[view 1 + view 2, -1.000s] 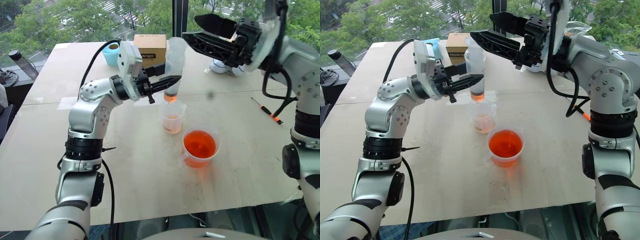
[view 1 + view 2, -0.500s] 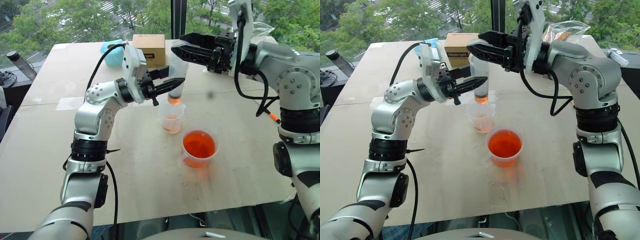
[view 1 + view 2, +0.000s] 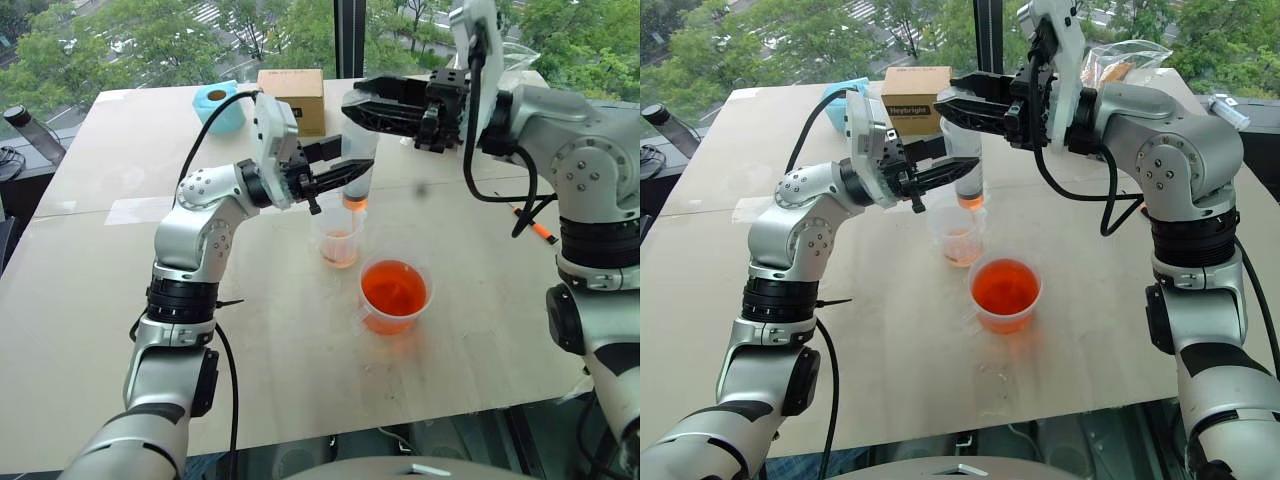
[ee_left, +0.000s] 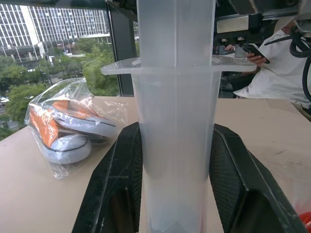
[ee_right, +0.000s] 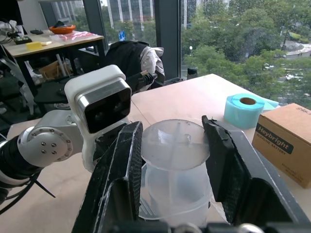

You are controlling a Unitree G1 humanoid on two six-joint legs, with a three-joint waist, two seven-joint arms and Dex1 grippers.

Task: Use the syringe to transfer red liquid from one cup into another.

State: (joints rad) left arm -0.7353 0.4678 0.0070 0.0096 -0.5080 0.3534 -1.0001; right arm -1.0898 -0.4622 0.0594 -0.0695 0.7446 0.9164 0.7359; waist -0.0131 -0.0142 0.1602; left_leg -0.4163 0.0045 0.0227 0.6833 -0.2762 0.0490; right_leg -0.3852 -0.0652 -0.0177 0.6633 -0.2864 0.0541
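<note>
Moved: right tool [image 3: 958,108] has dropped from above and right of the syringe [image 3: 355,165] onto its plunger top, fingers narrowed from wide apart; left tool [image 3: 335,178] has kept its place.
Left tool: clamped on the syringe barrel just under the flange, one finger [image 4: 119,189] on each side, barrel upright at upper centre of the head views.
Right tool: its two fingers bracket the round plunger head [image 5: 176,145], partly closed; whether they actually touch it I cannot tell.
Syringe: red liquid [image 3: 352,201] sits in the lower end, tip just above the smaller cup [image 3: 340,237].
Smaller cup: centre frame on the counter [image 3: 90,280], a little red at its bottom.
Handled cup: wider cup [image 3: 394,295], lower right of the smaller one, still well filled.
Step (my reading): pressing the plunger to empty into the smaller cup.
Risk: an off-centre push could tilt the barrel in the left grip, swinging the tip past the narrow rim and spilling; a hard push could splash.
</note>
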